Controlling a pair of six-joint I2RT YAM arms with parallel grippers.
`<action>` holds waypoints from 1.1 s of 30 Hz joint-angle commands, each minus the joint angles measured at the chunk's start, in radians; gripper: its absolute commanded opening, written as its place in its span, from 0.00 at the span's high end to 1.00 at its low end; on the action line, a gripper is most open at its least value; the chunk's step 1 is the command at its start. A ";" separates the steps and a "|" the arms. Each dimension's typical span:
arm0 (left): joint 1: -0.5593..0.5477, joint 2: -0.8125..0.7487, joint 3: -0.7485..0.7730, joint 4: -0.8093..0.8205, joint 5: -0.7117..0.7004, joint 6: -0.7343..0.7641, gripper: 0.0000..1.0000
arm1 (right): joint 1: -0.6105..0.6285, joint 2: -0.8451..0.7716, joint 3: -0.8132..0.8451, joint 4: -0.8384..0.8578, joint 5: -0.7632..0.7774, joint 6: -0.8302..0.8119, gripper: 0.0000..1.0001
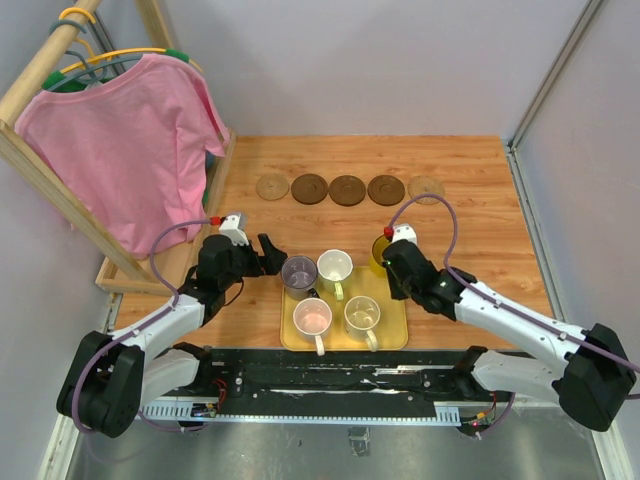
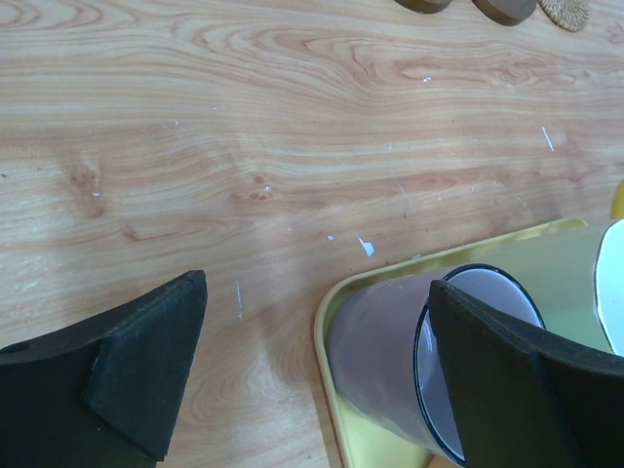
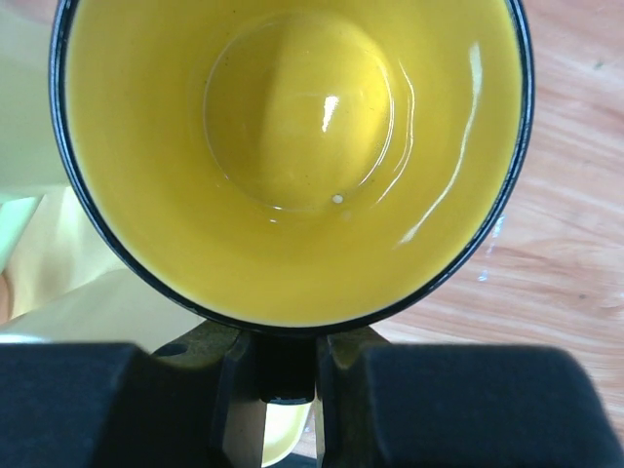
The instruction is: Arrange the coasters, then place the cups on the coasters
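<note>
Five round coasters lie in a row at the back, from a tan coaster [image 1: 272, 186] past dark ones [image 1: 347, 190] to a woven coaster [image 1: 426, 187]; some show in the left wrist view [image 2: 507, 8]. On the yellow tray [image 1: 395, 335] stand the grey-purple cup [image 1: 299, 272], cream cup [image 1: 335, 266], pink cup [image 1: 313, 318] and white-greenish cup [image 1: 362, 315]. My left gripper [image 1: 270, 255] [image 2: 317, 288] is open, one finger [image 2: 517, 380] over the grey-purple cup's [image 2: 390, 361] rim, the other outside the tray. My right gripper [image 1: 390, 258] [image 3: 283, 366] is shut on the yellow cup's [image 1: 381, 250] [image 3: 292, 146] handle at the tray's back right corner.
A pink shirt [image 1: 130, 150] hangs from a wooden rack on the left, whose base [image 1: 165, 270] lies close beside my left arm. Grey walls close the table at the back and right. Bare wood lies between the tray rim [image 2: 327, 322] and the coaster row.
</note>
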 commanded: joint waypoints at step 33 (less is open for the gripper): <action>0.053 0.362 0.394 0.014 -0.109 0.011 0.00 | -0.737 0.735 0.738 0.311 -0.279 -0.341 0.99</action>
